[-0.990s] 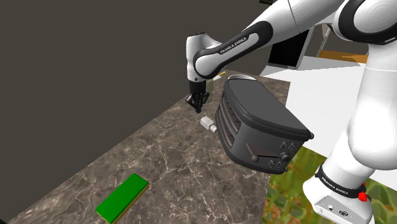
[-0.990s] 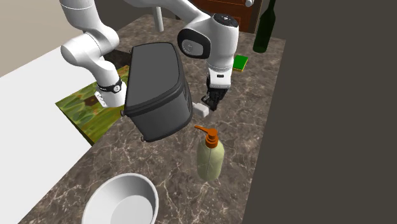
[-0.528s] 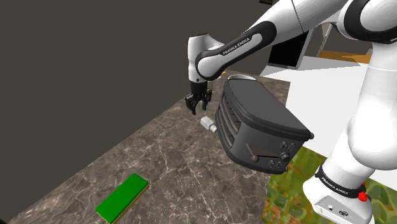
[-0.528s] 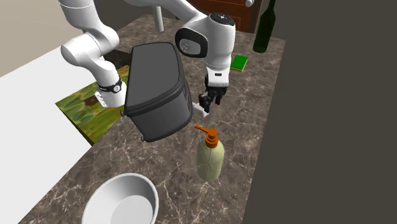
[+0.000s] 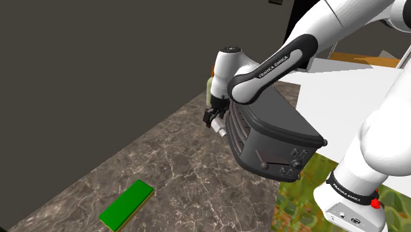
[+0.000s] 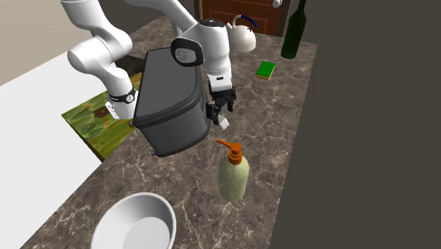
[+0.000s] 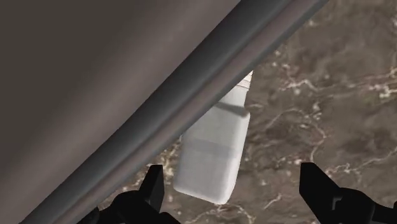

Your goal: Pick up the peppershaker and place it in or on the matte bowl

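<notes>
1. Brown marbled stone counter (image 5: 178, 171) carries everything you need for this job.
2. Dark grey boxy toaster (image 6: 169, 99) sits along the counter's edge nearest the stand. In the wrist view its side overhangs the target, so you have a wall on 1 side of the grasp.
3. White matte round bowl (image 6: 113, 212), empty, waits at the second exterior view's lower left, well apart from the gripper and past the toaster's end.
4. Pale green soap bottle with an orange pump (image 6: 233, 177) stands on the counter between the gripper and the bowl. Plan the carry to pass above or around it.
5. All-black 2-finger gripper (image 6: 219, 110) hangs low over the counter, just beside the toaster. Its jaws are spread wide with nothing clasped, and in the wrist view the 2 fingers bracket the shaker without touching it.
6. Small pale grey, square-sided pepper shaker (image 7: 213, 153) appears to lie on its side on the counter, hard against the toaster's lower edge, with its narrow cap end tucked under the overhang. I judge you are at the approach-to-grasp step, with nothing lifted yet. Next you need a short descent, keeping the toaster-side finger clear of that wall. Then close squarely on the body and lift.
</notes>
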`<state>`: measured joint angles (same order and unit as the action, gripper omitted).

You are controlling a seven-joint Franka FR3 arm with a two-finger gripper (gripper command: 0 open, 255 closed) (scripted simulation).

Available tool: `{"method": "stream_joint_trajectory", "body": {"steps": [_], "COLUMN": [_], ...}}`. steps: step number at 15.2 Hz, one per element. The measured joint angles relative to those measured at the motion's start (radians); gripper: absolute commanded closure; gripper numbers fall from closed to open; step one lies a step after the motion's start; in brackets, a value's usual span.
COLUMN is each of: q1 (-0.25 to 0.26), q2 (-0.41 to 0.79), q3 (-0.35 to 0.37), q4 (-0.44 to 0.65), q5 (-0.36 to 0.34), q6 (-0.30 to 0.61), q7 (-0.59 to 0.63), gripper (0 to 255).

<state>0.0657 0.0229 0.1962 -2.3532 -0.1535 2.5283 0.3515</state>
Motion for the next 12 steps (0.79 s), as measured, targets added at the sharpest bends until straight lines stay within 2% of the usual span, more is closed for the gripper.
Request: {"method": "stream_joint_trajectory", "body": {"steps": [4, 10, 11, 12], "q1": [-0.001, -0.001, -0.002, -0.002], "q2": [0.040, 0.046, 0.046, 0.043], "q3": [-0.004, -0.006, -0.006, -0.007], "q4": [-0.002, 0.003, 0.003, 0.001], "q5": [-0.025, -0.029, -0.029, -0.027], "q6": [0.049, 0.062, 0.060, 0.060], "q7": [0.019, 0.024, 0.022, 0.020], "gripper": [0, 0, 255, 255]}}
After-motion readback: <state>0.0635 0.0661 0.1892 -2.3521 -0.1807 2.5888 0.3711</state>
